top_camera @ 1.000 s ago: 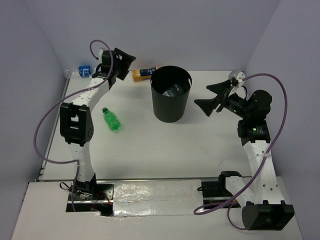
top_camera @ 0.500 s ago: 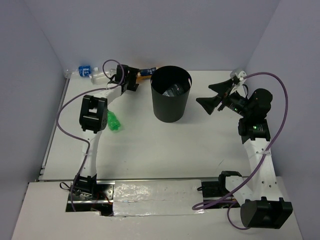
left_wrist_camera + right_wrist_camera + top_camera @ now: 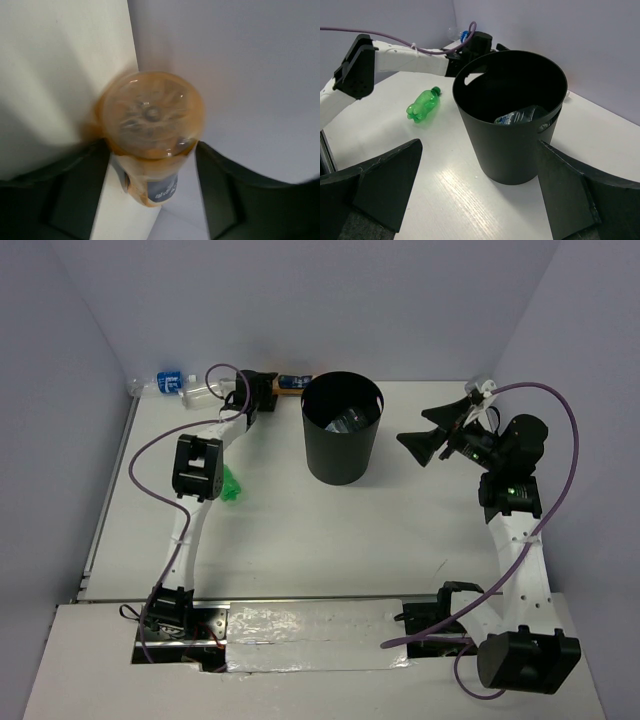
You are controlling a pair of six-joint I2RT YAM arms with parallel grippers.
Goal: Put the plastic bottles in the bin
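Note:
The orange bottle [image 3: 151, 112] lies against the back wall, its base toward my left wrist camera. My left gripper [image 3: 152, 147] straddles it, jaws open, with narrow gaps beside its dark label. From above, that gripper [image 3: 270, 388] covers only the base end of the orange bottle [image 3: 293, 382]. The black bin [image 3: 340, 455] stands mid-table with a clear bottle [image 3: 520, 116] inside. A green bottle [image 3: 422, 106] lies left of the bin [image 3: 510, 150], partly under my left arm. Another clear bottle with a blue label [image 3: 172, 383] lies in the back left corner. My right gripper [image 3: 410, 428] hovers open to the right of the bin, holding nothing.
Walls close the table off at the back and on both sides. My left arm [image 3: 195, 465] stretches from the near edge to the back wall, passing over the green bottle [image 3: 233, 486]. A purple cable [image 3: 150, 455] loops beside it.
My left gripper has come down onto the orange bottle and its jaws have narrowed around it. Its elbow now covers part of the green bottle. The right arm has barely shifted.

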